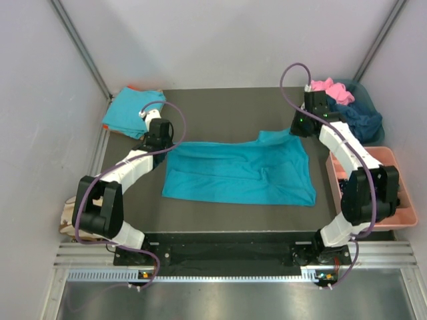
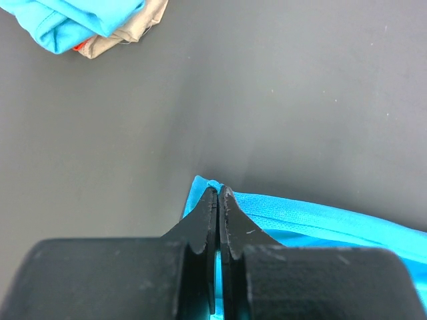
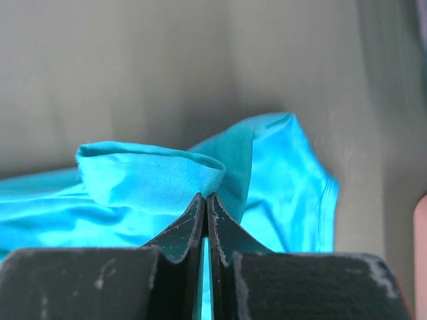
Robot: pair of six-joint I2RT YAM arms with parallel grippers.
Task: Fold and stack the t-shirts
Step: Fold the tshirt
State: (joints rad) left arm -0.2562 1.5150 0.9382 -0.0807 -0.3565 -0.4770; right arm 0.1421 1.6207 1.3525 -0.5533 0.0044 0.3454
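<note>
Dark table [image 1: 200, 217] carries one spread teal t-shirt [image 1: 240, 172]; left hand [image 2: 218, 191] and right hand [image 3: 205, 197] each clamp a far corner, seemingly for folding.

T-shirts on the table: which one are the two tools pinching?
The turquoise cloth t-shirt spread out mid-table; the other turquoise one lies folded far left, the pink shirt and navy shirt bunched far right.

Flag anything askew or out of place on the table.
The spread turquoise t-shirt lies crooked: its right far corner, pinched in the right gripper, sits farther back than the corner in the left gripper. The folded turquoise shirt overhangs the table's far-left corner.
</note>
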